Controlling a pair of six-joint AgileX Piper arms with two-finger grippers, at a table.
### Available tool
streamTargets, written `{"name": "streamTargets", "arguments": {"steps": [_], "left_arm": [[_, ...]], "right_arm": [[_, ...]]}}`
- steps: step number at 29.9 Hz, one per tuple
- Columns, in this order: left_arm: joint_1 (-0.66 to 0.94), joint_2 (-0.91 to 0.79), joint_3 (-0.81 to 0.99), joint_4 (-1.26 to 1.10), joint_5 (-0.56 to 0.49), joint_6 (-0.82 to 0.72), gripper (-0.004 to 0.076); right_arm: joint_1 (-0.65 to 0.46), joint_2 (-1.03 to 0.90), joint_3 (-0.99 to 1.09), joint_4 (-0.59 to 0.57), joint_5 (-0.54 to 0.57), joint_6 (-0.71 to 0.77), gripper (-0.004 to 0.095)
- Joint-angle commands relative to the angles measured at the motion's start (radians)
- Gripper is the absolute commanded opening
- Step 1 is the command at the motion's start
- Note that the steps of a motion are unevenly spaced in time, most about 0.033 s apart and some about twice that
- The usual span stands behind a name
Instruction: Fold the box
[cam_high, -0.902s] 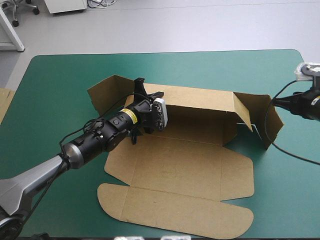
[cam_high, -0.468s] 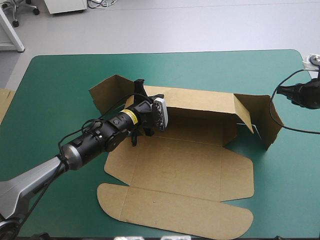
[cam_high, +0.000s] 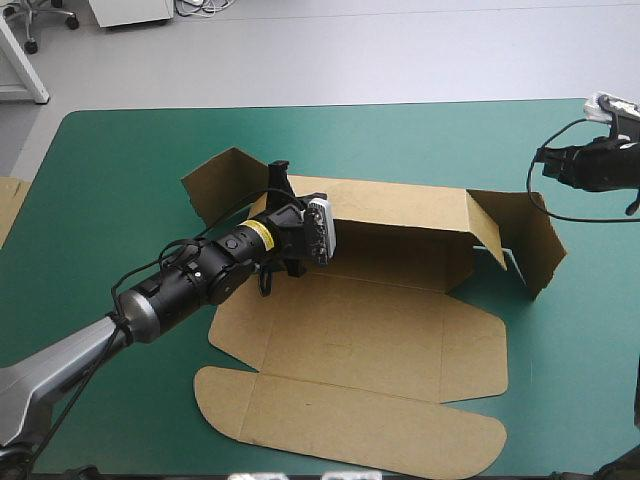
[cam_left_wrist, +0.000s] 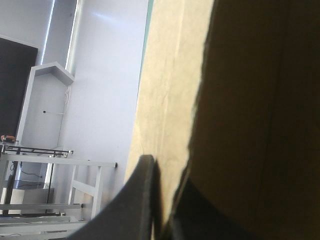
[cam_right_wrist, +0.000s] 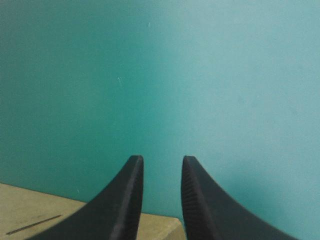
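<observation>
Looking down from above, the box (cam_high: 370, 330), a cut sheet of brown board, is lying in the middle of the table's teal-green cover (cam_high: 120, 170). Its far wall is standing up, an end flap is angling out at each side, and the base and rounded lid are lying flat toward the near edge. The left gripper (cam_high: 288, 188), with two broad black curved fingers, is reaching in over the base and clamping the far wall near its left end. The right gripper (cam_high: 542, 160) is hanging over the cover by the table's right edge, just beyond the right end flap and apart from it. A strip of more brown board (cam_high: 8, 205) is peeking in at the table's left edge.

From the left wrist, the left gripper (cam_left_wrist: 161, 200) is pressing its fingers all but together, with the box's (cam_left_wrist: 240, 125) wall sandwiched between them.

From the right wrist, the right gripper (cam_right_wrist: 162, 162) is released, its fingers standing a little apart with bare cover (cam_right_wrist: 200, 75) between them. A corner of the box (cam_right_wrist: 30, 210) is showing beneath them.
</observation>
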Motion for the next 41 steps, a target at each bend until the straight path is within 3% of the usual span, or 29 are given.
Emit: {"name": "streamTargets", "arguments": {"steps": [1,9,19,23,26,41], "left_arm": [[-0.009,0.0,0.007,-0.031,0.184,-0.032,-0.001],[-0.009,0.0,0.007,-0.031,0.184,-0.032,-0.001],[-0.009,0.0,0.007,-0.031,0.156,-0.03,-0.001],[-0.009,0.0,0.007,-0.031,0.156,-0.03,-0.001],[-0.009,0.0,0.007,-0.031,0.156,-0.032,-0.001],[-0.009,0.0,0.007,-0.037,0.156,-0.032,-0.001]], "right_arm": [[-0.008,0.022,-0.09,0.06,0.02,-0.029,0.0254],[-0.006,0.088,-0.112,0.176,0.101,-0.113,0.0254],[-0.006,0.088,-0.11,0.209,0.28,-0.159,0.0183],[-0.006,0.065,-0.071,0.218,0.285,-0.171,0.0135],[-0.006,0.024,-0.006,0.222,0.265,-0.196,-0.0008],[-0.006,-0.179,0.256,0.247,0.219,-0.229,-0.0015]]}}
